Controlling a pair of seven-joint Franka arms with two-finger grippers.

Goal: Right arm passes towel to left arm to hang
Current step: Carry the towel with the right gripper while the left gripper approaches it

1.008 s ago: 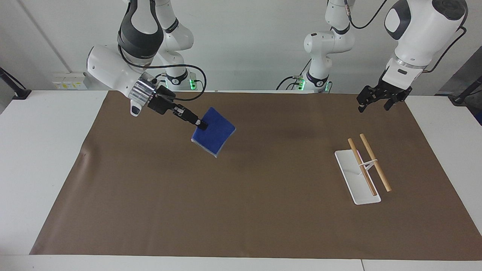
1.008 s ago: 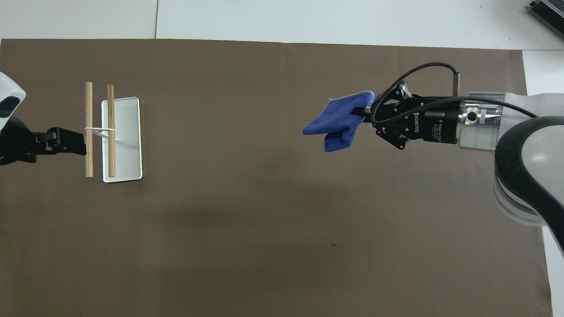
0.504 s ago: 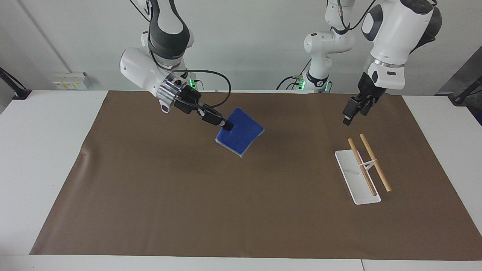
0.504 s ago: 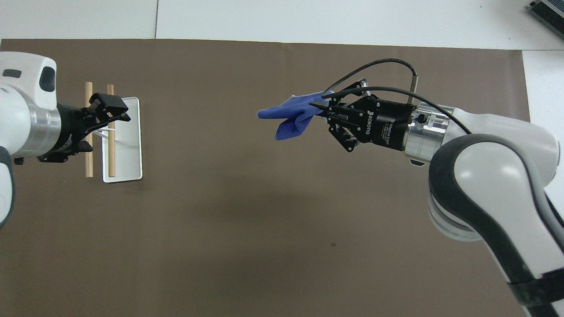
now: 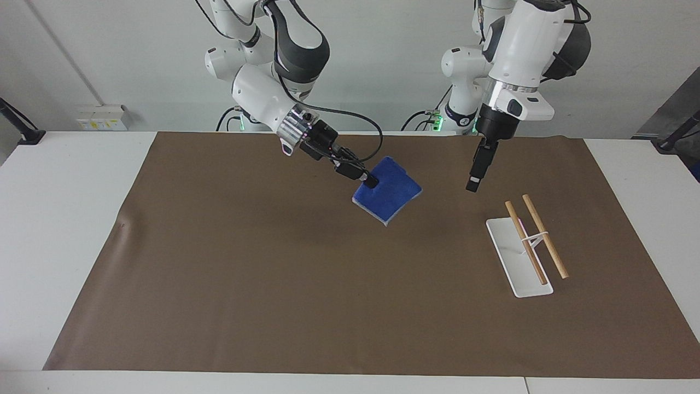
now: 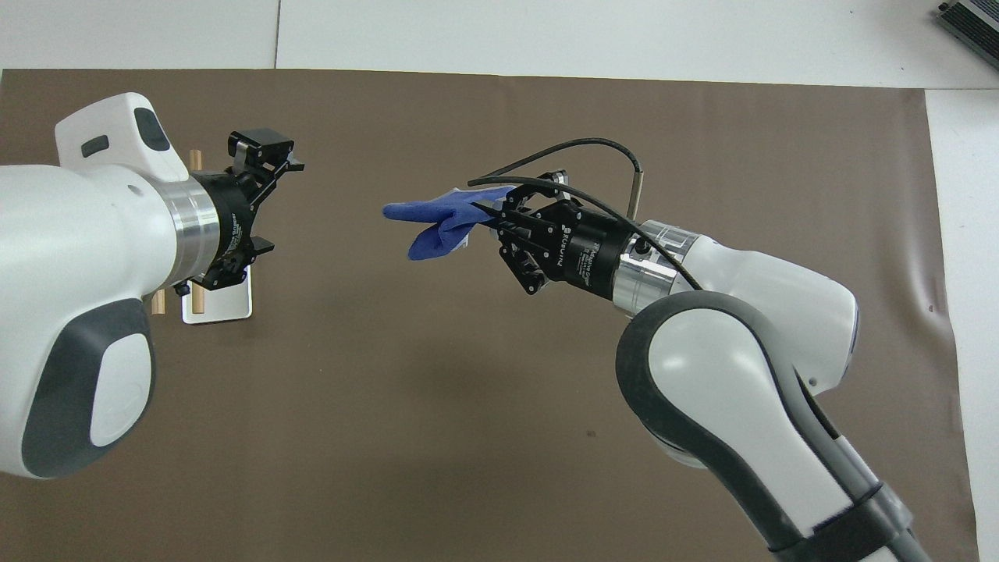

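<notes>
Above the middle of the brown mat (image 5: 273, 284) on the desk (image 5: 71, 219), the right tool (image 5: 370, 180) pinches the towel (image 5: 389, 195) by one corner, and the blue cloth hangs free in the air, touching nothing below. From overhead the towel (image 6: 437, 221) reaches out from the right tool (image 6: 490, 219) toward the left arm's end of the desk, its long axis roughly along the line between the two arms. The left tool (image 5: 473, 178) hangs over the mat between the towel and the rack (image 5: 526, 249), near the cloth's free edge but clearly apart from it. Overhead, the left tool (image 6: 273, 160) looks spread, pointing toward the cloth; that reading is a judgement. So the handover turns on that gap: the free end of the towel faces the left tool, and closing it looks like the next call. The rack's two wooden rods sit well apart from the cloth, toward the left arm's end.
</notes>
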